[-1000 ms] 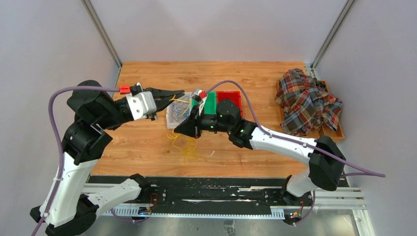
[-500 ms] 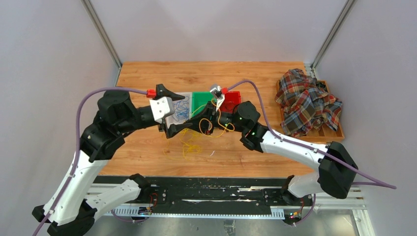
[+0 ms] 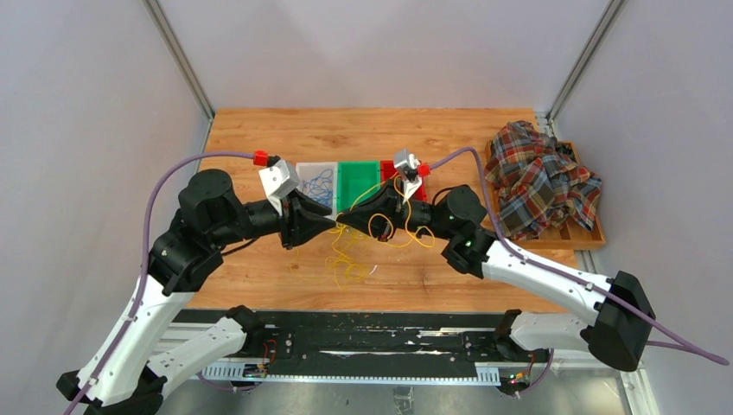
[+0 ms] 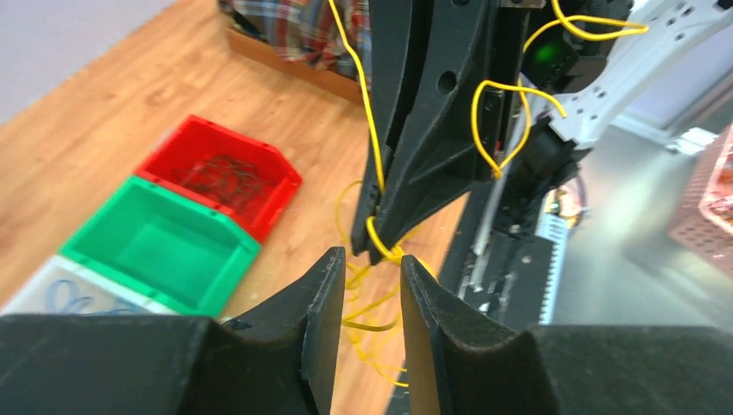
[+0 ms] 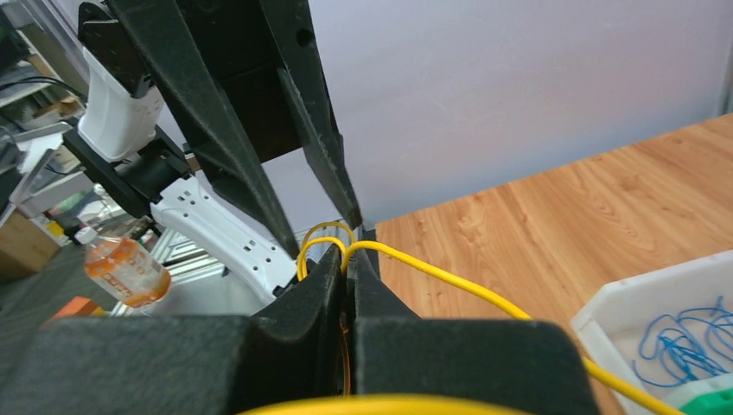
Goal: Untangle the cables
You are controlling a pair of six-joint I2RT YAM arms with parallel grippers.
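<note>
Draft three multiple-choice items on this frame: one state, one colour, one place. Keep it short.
1. The left gripper has its jaws:
A. shut tight
B. apart, with a gap between them
C. out of view

2. The cable pinched in the right gripper is:
A. blue
B. yellow
C. dark

3. The blue cables lie:
A. in the white bin
B. in the left gripper
C. in the right gripper

Answers:
1. B. The left wrist view shows clear space between the two fingers.
2. B. The yellow cable runs out from between the closed fingers.
3. A. The blue loops rest inside the white bin, away from both grippers.
</note>
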